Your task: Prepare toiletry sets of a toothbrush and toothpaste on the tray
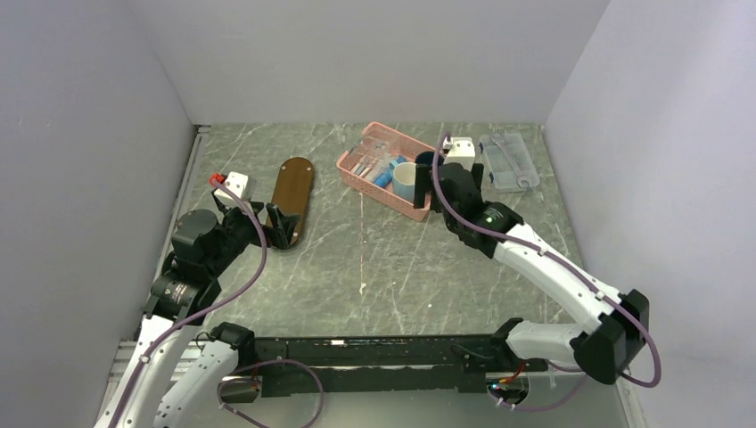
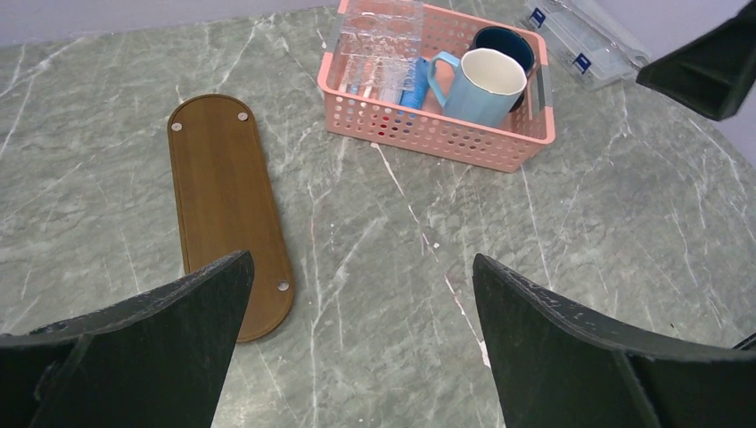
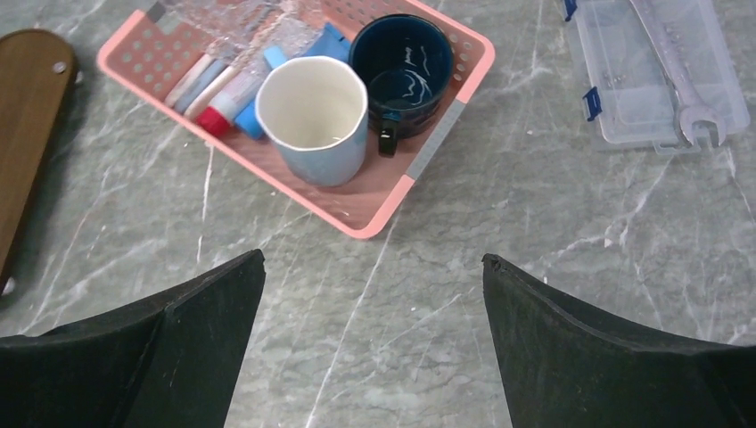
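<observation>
The dark brown wooden tray (image 1: 296, 185) (image 2: 223, 192) lies bare at the left of the table; its end also shows in the right wrist view (image 3: 27, 107). The blue toothpaste (image 2: 414, 85) (image 3: 332, 42) lies in the pink basket (image 1: 365, 174), beside toothbrushes in clear wrap (image 2: 379, 49) (image 3: 201, 76). My left gripper (image 1: 283, 225) (image 2: 361, 259) hangs open over the near end of the tray, empty. My right gripper (image 1: 448, 174) (image 3: 373, 257) is open and empty above the table, just on the near right side of the basket.
In the basket (image 3: 370, 214) stand a light blue mug (image 2: 481, 85) (image 3: 312, 116) and a dark blue mug (image 2: 504, 45) (image 3: 401, 67). A red-capped tube (image 3: 218, 114) lies beside the brushes. A clear plastic box (image 1: 508, 160) (image 3: 660, 71) with a wrench sits at the back right. Walls close in three sides.
</observation>
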You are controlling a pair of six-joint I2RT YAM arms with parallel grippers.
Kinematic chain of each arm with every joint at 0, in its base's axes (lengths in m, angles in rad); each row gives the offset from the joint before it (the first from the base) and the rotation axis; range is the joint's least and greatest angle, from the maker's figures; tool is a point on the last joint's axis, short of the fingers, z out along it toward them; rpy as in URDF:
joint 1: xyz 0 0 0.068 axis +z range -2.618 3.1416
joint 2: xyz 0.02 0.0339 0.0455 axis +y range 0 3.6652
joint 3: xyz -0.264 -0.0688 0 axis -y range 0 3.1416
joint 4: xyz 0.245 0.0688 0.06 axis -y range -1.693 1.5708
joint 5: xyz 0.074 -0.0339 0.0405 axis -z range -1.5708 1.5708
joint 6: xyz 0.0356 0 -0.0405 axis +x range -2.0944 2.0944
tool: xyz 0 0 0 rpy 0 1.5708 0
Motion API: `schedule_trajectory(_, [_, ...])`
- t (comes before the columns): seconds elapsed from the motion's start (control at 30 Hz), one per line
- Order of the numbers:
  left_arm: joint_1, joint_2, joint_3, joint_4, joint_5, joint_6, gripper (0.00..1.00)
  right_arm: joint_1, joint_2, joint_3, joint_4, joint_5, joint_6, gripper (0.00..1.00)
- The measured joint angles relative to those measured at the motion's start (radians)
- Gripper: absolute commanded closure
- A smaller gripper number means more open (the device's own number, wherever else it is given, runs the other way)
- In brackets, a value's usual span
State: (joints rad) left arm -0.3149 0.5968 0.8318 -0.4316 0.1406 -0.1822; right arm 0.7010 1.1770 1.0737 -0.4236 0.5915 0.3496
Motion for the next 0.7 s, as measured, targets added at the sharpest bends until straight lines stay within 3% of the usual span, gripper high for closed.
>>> schedule_trajectory(0.37, [0.008, -0.011, 0.0, 0.0, 0.0, -0.007, 0.01, -0.213, 0.138, 0.03, -0.021, -0.13, 0.115, 0.35])
schedule_trajectory(0.7, [0.009, -0.024, 0.0, -0.001, -0.004, -0.015, 0.01, -0.327, 0.256, 0.031, 0.014, -0.242, 0.221, 0.41])
